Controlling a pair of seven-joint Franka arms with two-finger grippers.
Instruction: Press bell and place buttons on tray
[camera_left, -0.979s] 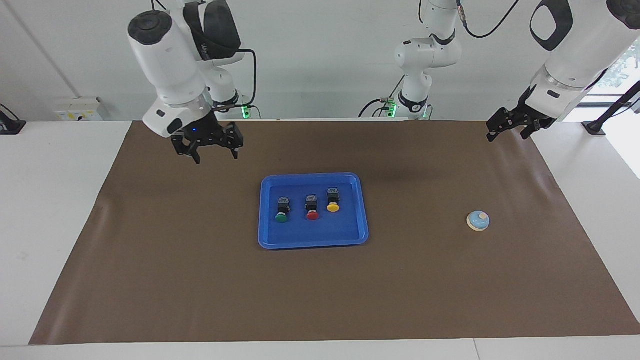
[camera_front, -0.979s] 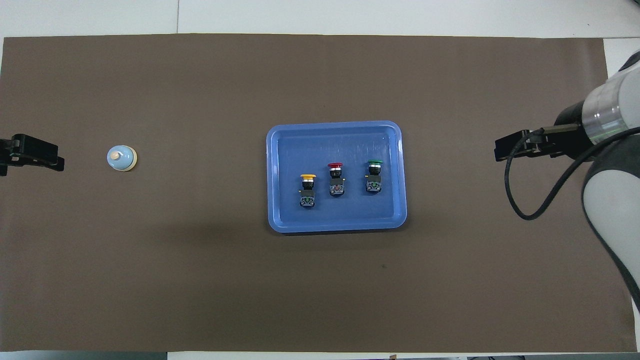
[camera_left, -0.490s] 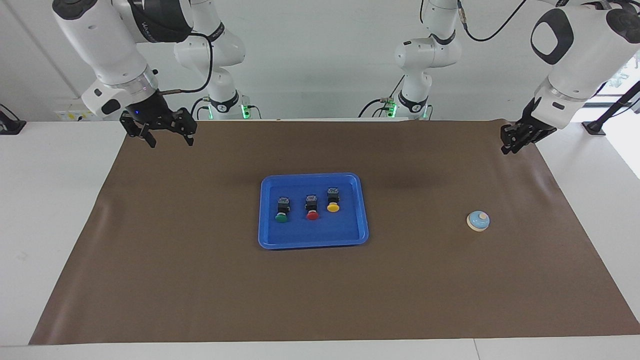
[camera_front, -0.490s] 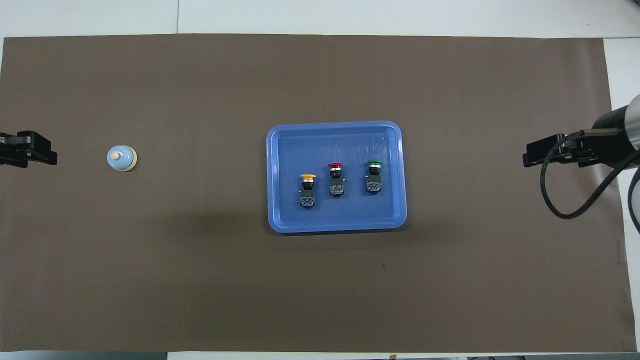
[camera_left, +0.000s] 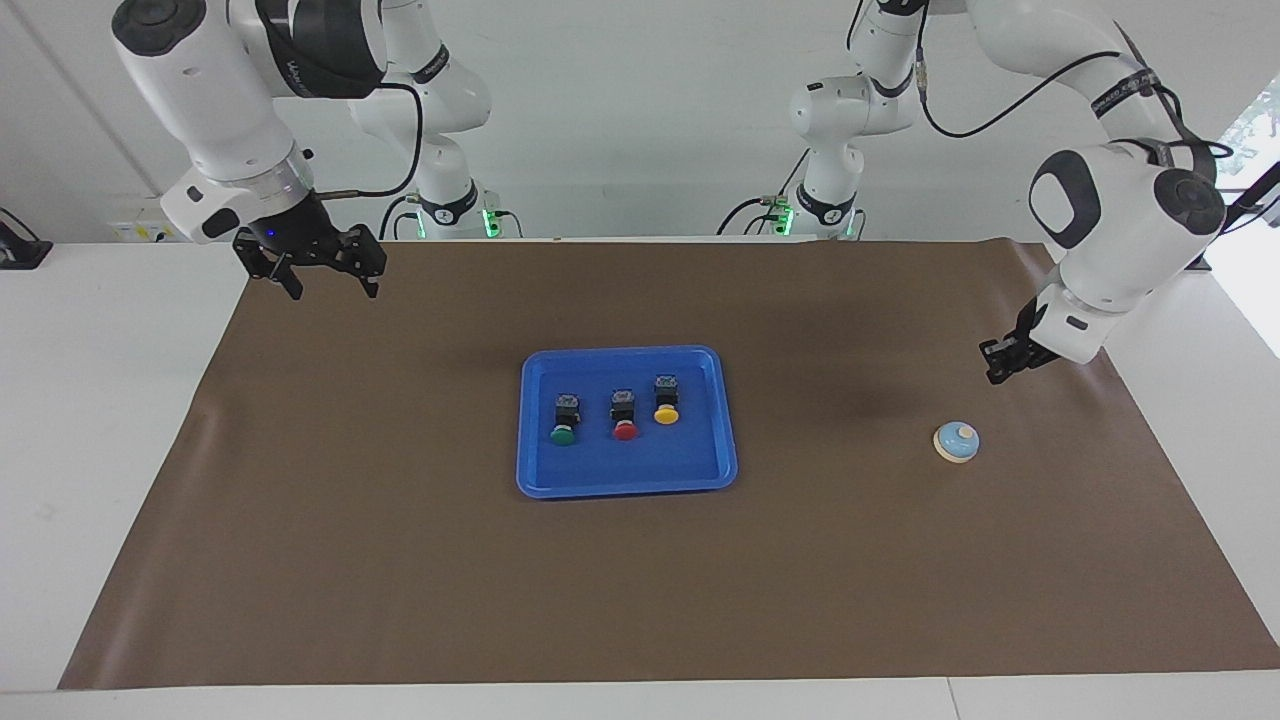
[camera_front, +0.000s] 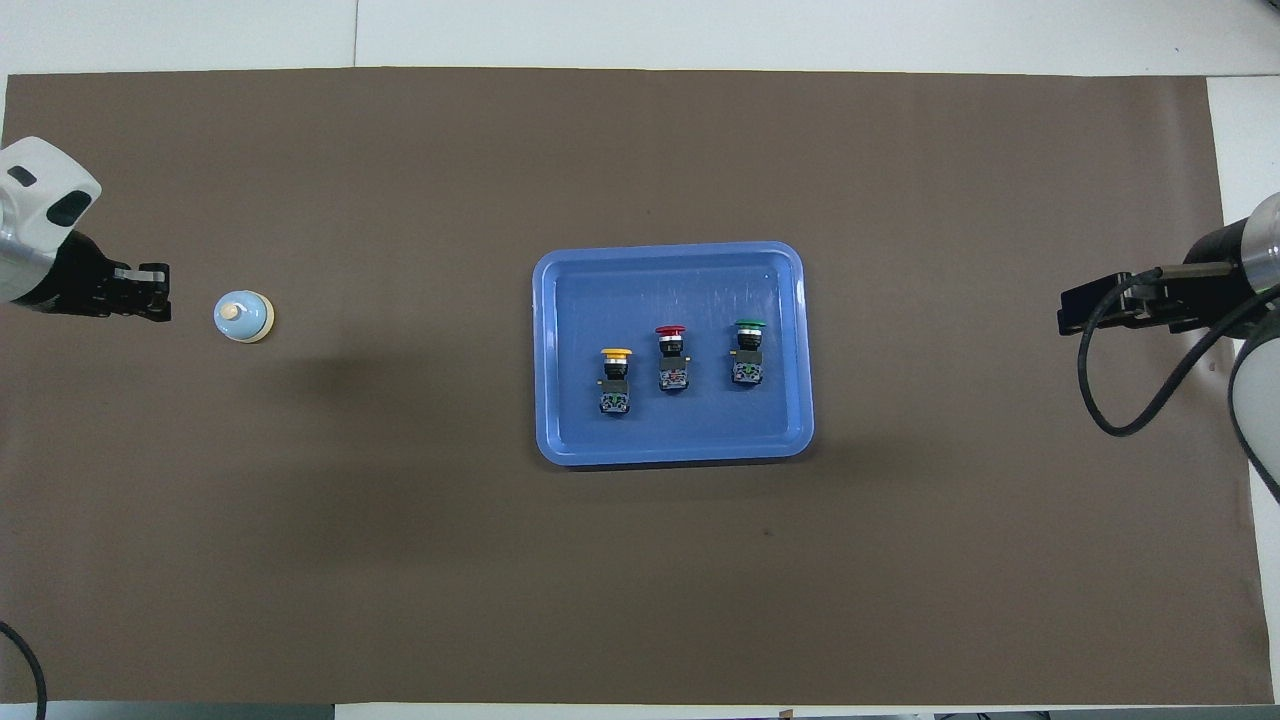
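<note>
The blue tray (camera_left: 625, 485) lies mid-mat, also in the overhead view (camera_front: 670, 452). In it lie three buttons: green (camera_left: 564, 420) (camera_front: 748, 352), red (camera_left: 624, 415) (camera_front: 671, 358) and yellow (camera_left: 666, 400) (camera_front: 615, 378). The bell (camera_left: 956, 441) (camera_front: 243, 316) stands on the mat toward the left arm's end. My left gripper (camera_left: 992, 375) (camera_front: 160, 303) hangs well above the mat, short of the bell, not touching it. My right gripper (camera_left: 335, 291) (camera_front: 1072, 318) is open and empty, raised over the mat's edge at the right arm's end.
A brown mat (camera_left: 400, 560) covers most of the white table (camera_left: 90, 450). Both arm bases (camera_left: 825, 205) stand at the robots' edge of the table. A black cable (camera_front: 1120, 400) loops from the right wrist.
My left gripper has come down and moved in toward the bell. My right gripper has drawn away from the tray to the mat's edge and now holds there.
</note>
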